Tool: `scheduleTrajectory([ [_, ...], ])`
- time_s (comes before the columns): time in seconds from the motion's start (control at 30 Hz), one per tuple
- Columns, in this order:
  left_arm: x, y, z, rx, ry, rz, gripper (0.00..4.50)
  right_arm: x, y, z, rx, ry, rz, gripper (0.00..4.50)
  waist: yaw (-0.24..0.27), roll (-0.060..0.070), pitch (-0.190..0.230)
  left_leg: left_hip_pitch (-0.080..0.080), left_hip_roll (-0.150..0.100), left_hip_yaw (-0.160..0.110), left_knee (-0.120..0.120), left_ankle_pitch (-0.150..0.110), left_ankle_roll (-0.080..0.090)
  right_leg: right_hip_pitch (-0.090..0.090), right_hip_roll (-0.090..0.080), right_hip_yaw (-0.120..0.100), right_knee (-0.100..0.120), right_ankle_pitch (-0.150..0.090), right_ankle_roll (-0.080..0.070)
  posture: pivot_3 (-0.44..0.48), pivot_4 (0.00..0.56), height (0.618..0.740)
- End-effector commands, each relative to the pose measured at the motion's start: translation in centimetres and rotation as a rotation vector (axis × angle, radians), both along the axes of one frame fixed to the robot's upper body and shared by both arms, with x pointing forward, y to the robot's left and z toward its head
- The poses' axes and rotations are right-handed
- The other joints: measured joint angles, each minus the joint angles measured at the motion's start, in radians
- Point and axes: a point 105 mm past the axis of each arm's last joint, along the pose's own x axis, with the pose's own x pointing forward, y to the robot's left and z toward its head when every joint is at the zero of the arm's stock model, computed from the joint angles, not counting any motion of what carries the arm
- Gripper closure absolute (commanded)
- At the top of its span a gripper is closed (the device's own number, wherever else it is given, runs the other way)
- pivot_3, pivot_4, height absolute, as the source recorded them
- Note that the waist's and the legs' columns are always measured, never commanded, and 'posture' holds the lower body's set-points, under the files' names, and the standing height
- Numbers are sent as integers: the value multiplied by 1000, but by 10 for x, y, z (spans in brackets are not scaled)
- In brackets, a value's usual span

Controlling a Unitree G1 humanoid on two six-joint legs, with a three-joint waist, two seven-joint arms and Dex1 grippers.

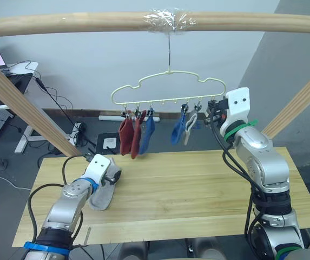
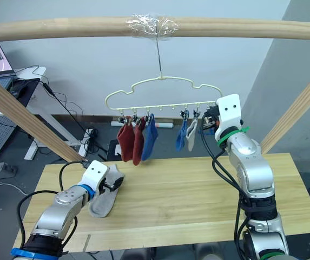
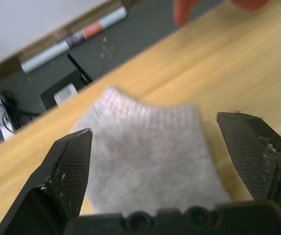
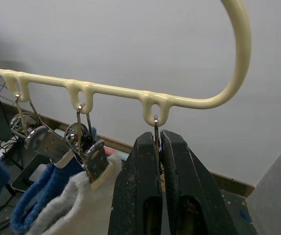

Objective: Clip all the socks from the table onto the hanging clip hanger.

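We're looking at a pale grey wall (image 1: pixel 90 65), dark floor (image 1: pixel 14 162) with tangled cables (image 1: pixel 63 103), a white desk (image 1: pixel 19 70) off left, wooden beam (image 1: pixel 63 23) overhead.

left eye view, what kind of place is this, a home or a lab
Probably a lab or workshop test rig, not a home: the clip hanger hangs from a taped wooden beam, and cables with a power strip sprawl over the floor beside a desk.

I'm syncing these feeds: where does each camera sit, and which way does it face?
Left and right eye views: head, looking down past both arms at the table and clip hanger.
Left wrist view: between the open left gripper fingers, facing the grey sock.
Right wrist view: along the right gripper, shut on a clip.
Shared: hanger, sock.
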Motion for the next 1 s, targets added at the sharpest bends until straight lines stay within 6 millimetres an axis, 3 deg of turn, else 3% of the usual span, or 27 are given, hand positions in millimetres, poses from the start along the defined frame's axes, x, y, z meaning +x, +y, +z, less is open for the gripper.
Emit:
scheduleTrajectory([
  [0.03, -5, 3, -8, -40, 63, 7, 0, -4, -6, 11, 13, -36, -18, 4474, -2, 0, 0, 0, 0, 0, 0, 0, 0, 0, 0, 0, 0, 0, 0, -56, 161, 740],
  [0.23, -14, 10, -21, -42, 130, 18, 0, -5, -8, 13, 22, -36, -31, 4474, -2, 0, -9, 0, 0, 0, 0, 0, 0, 0, 0, 0, 1, 0, 0, -59, 144, 740],
  [0.27, -15, 12, -21, -31, 129, 12, 187, -6, -8, 13, 23, -35, -31, 4491, -2, 0, -11, 0, 0, 0, 0, 0, -1, 0, 0, 0, 1, 0, 0, -58, 140, 740],
  [0.5, -18, 10, -14, -26, 92, -35, 2040, -9, -10, 8, 30, -20, -35, 4500, -2, 0, -27, 1, 0, 0, 0, 0, -1, 0, 0, 0, 1, 0, 0, -44, 128, 740],
  [0.77, -9, -16, 13, -124, 1, -96, 4396, -7, -8, 4, 42, 1, -24, 4500, 0, 0, -28, 0, 0, 0, 1, 1, -1, 0, 0, 0, 1, 2, -1, -39, 144, 740],
  [1.0, -7, -55, 57, -264, -102, -222, 4472, 0, -17, 4, 49, 37, -25, 4500, 0, 0, -28, 1, 0, 0, 1, 1, -1, 0, 0, 0, 1, 2, -1, -35, 164, 740],
])
